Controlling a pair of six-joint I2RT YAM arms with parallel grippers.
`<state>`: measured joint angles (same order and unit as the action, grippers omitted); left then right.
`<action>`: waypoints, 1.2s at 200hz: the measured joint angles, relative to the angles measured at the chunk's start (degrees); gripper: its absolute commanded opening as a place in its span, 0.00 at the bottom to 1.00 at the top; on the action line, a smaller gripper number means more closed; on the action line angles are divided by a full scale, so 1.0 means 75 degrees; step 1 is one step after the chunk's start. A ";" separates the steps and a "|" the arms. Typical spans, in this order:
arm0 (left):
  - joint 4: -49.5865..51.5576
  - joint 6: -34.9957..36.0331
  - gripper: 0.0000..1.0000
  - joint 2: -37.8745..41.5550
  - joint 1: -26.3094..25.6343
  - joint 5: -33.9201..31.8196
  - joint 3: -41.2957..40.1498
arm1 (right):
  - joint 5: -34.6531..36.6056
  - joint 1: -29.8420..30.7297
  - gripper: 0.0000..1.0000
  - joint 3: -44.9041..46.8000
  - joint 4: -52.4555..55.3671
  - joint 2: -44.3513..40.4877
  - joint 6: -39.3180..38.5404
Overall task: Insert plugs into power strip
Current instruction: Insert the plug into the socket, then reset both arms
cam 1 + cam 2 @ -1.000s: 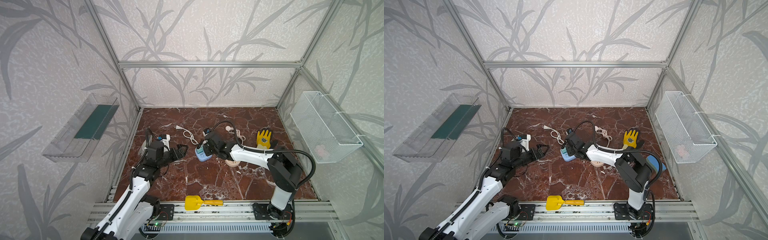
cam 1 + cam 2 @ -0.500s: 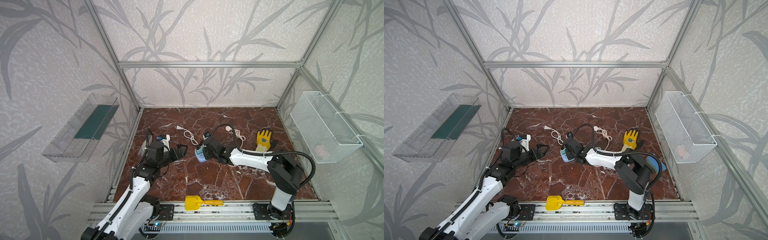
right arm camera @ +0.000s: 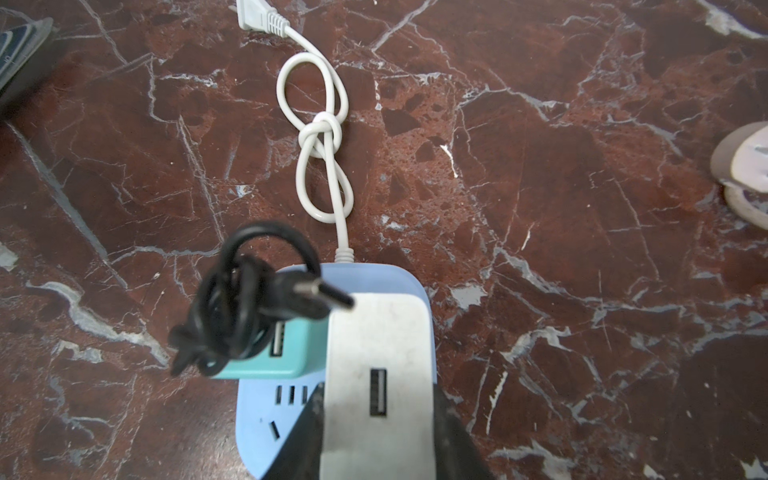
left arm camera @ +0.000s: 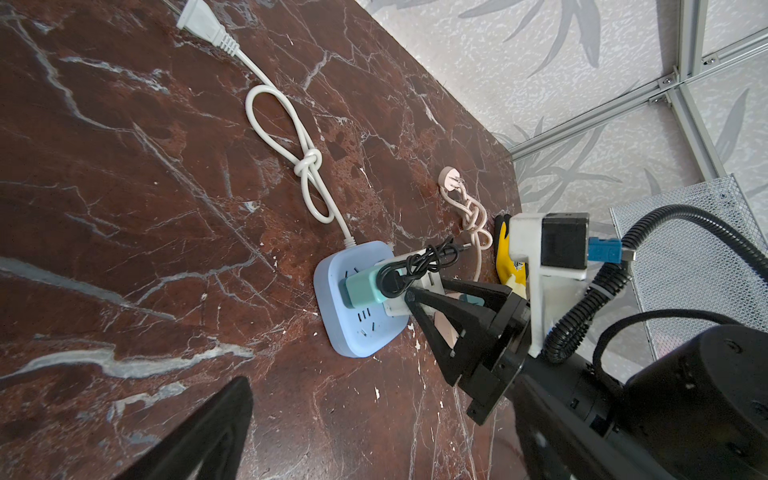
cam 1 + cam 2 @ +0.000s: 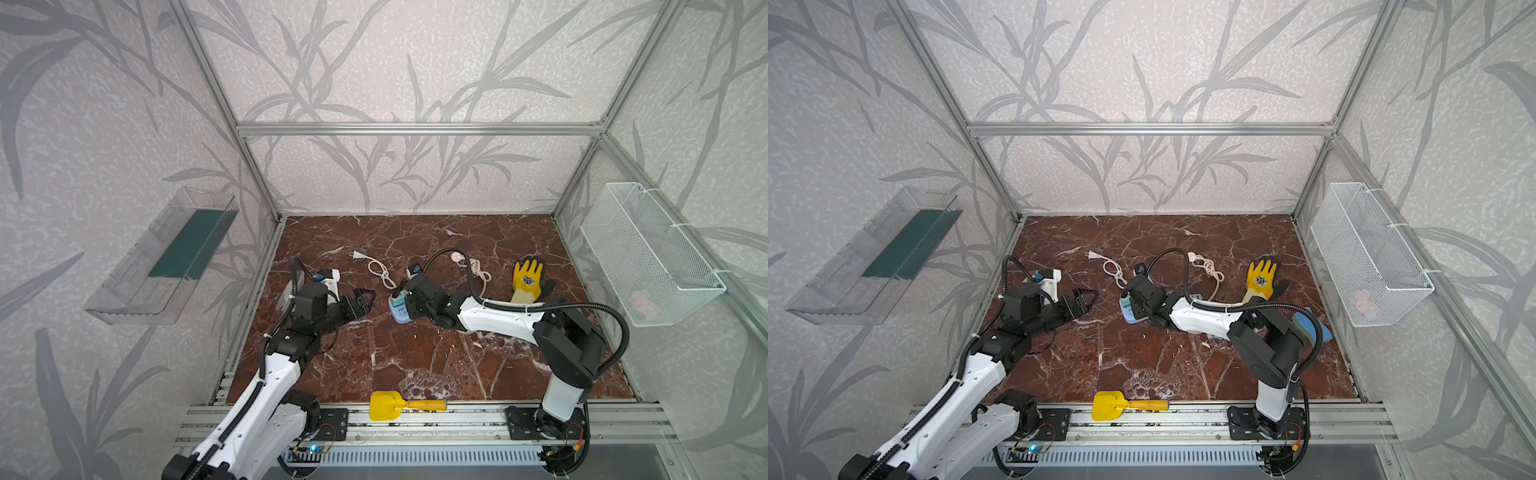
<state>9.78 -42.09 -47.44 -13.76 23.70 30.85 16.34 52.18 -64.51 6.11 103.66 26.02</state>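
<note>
The light-blue power strip (image 5: 398, 316) (image 5: 1128, 313) (image 4: 353, 332) (image 3: 257, 419) lies mid-floor. A teal plug (image 4: 359, 291) (image 3: 286, 353) stands in one of its sockets, with a coiled black cable (image 3: 237, 307) on top. My right gripper (image 5: 409, 305) (image 5: 1140, 304) (image 3: 376, 415) is shut on the white charger block (image 4: 397, 305) (image 3: 376, 365), which it holds against the strip's face beside the teal plug. The block's prongs are hidden. My left gripper (image 5: 363, 300) (image 5: 1088, 297) (image 4: 374, 453) is open and empty, a little to the left of the strip.
The strip's knotted white cable (image 5: 380, 272) and a knotted pink cable (image 5: 478, 272) lie behind it. A yellow glove (image 5: 527, 276) is at the right and a blue sponge (image 5: 1308, 326) by the right arm. A yellow shovel (image 5: 388, 405) rests on the front rail. A wire basket (image 5: 648, 253) hangs on the right wall.
My right gripper has carried the white charger block a little left and down onto the strip beside the teal plug. The left arm has not moved.
</note>
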 measured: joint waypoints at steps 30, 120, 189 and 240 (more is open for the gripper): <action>-0.0023 -0.0015 0.99 0.0000 0.0000 0.0000 0.0000 | -0.0125 0.0000 0.46 -0.0391 0.0670 0.0035 0.0044; -0.0210 0.0017 0.99 -0.0003 0.0000 -0.0338 0.0003 | -0.0504 0.0032 0.99 -0.1597 0.2570 -0.0265 -0.0020; -0.1941 0.1993 0.99 -0.0970 -0.0752 -0.5531 -0.0347 | -0.0370 -0.1510 0.99 -0.0321 0.3107 -0.3736 -0.0227; -0.8201 0.5829 0.99 -0.4768 -0.0291 -0.8958 -0.1862 | 0.0047 -0.2122 0.99 0.0163 0.3780 -0.4115 -0.0638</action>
<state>-51.72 1.63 -83.20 -15.94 -43.48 16.88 16.69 36.27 -63.29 34.46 72.79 21.23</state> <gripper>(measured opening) 0.993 0.991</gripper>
